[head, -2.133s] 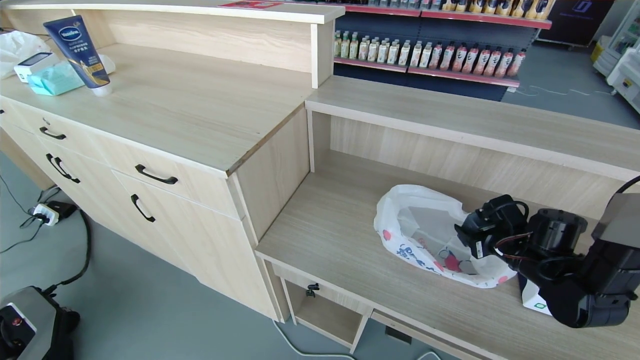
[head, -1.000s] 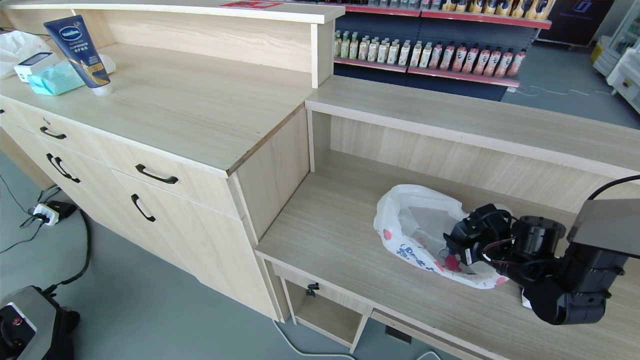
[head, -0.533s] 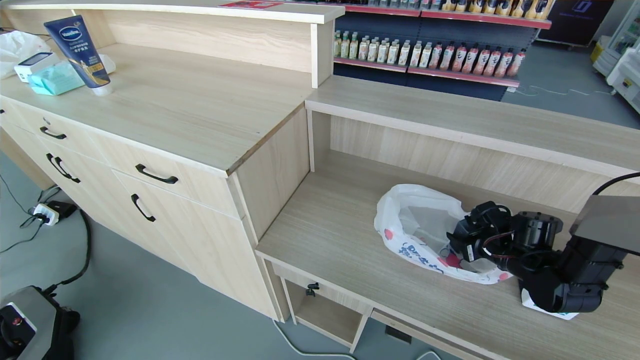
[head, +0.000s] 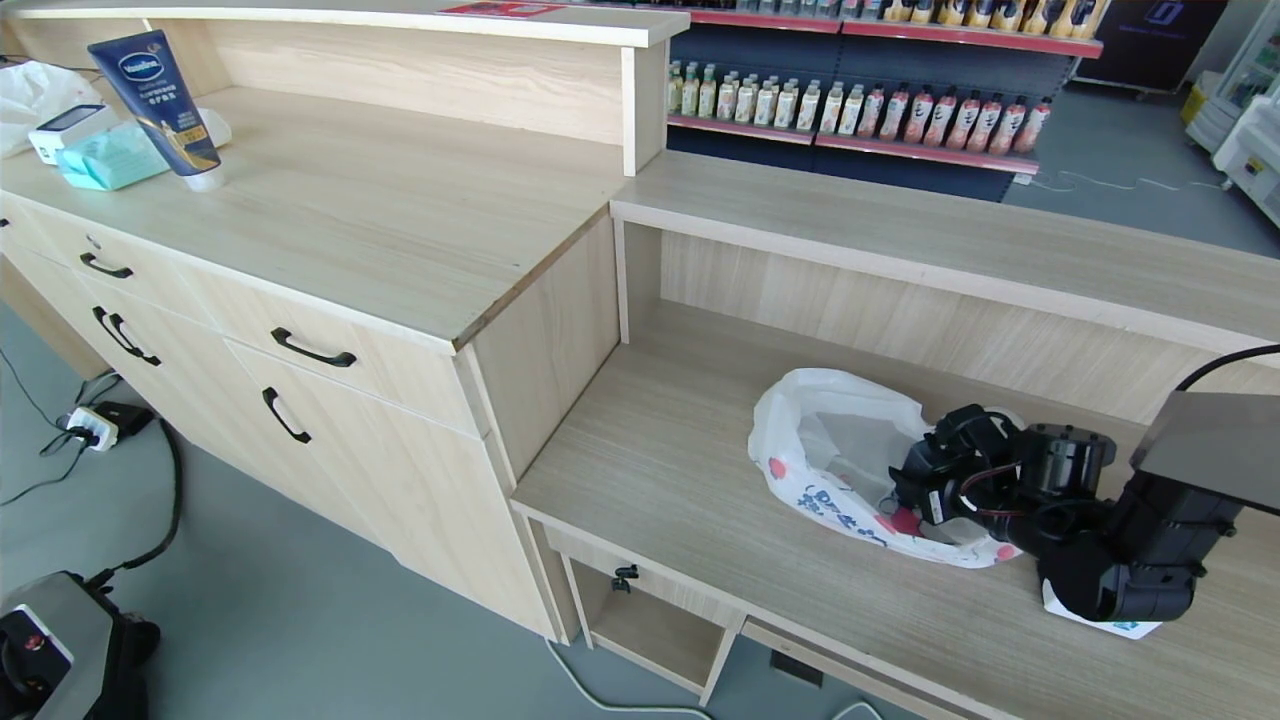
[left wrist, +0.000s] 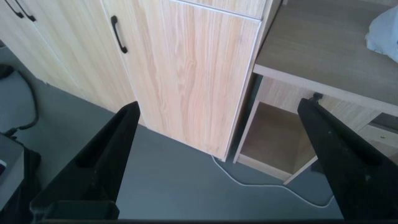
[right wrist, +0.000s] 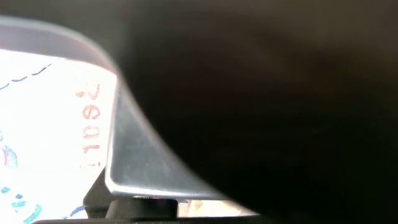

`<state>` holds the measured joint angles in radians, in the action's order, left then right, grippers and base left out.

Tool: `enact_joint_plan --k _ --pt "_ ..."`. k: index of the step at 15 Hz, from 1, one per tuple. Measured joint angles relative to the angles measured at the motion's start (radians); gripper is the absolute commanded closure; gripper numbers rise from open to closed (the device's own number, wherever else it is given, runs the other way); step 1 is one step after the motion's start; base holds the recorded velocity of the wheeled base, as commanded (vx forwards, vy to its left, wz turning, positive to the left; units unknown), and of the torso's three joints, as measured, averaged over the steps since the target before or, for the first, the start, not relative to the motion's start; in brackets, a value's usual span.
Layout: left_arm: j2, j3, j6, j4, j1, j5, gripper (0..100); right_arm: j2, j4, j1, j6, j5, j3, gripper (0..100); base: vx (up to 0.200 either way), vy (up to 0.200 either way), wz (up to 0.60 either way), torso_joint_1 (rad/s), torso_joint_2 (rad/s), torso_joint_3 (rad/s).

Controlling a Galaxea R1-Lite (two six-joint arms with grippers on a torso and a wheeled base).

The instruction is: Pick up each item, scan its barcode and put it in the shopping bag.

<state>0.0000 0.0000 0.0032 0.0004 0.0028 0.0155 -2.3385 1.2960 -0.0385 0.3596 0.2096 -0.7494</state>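
In the head view a white plastic shopping bag with red and blue print (head: 822, 452) lies open on the lower light wooden counter (head: 680, 470), toward its right. The black right gripper (head: 925, 478) is pushed down into the mouth of the bag from the right; the plastic and the wrist hide its tip, so whether it is spread or clamped on anything cannot be told. A white box with a green mark (head: 1098, 616) lies on the counter near the edge, partly under the right arm and just right of the bag. Well apart, at the far left of the raised counter top (head: 380, 220), a dark blue tube (head: 155, 100) stands upright on its white cap, just beside a teal soft packet (head: 108, 160) and a small white device with a dark screen (head: 62, 128). Rows of bottles (head: 850, 105) fill red-edged shelves behind the counter. In the left wrist view the left gripper (left wrist: 214, 165) hangs above the grey floor (left wrist: 174, 183), its two dark fingers (left wrist: 93, 165) wide apart with nothing between them; beyond them are a wooden cabinet door (left wrist: 186, 68) with a black handle (left wrist: 118, 34), an open compartment (left wrist: 273, 134) under the counter, a white cable (left wrist: 273, 186) on the floor, and a corner of the bag. In the right wrist view, white printed plastic of the bag lies close against the lens beside a grey glossy surface (right wrist: 134, 162); everything else is dark.
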Motion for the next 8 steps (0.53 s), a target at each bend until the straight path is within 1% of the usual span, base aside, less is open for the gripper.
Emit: enact_joint_plan --k 5,8 --pt "0.0 0.0 0.0 0.0 0.0 0.0 0 0.001 0.0 0.003 -0.003 0.005 -0.008 0 0.0 0.0 0.0 0.0 0.0 0.0" --pt "0.0 0.0 0.0 0.0 0.0 0.0 0 0.047 -0.001 0.03 -0.015 0.033 -0.008 0 0.0 0.0 0.0 0.0 0.0 0.0"
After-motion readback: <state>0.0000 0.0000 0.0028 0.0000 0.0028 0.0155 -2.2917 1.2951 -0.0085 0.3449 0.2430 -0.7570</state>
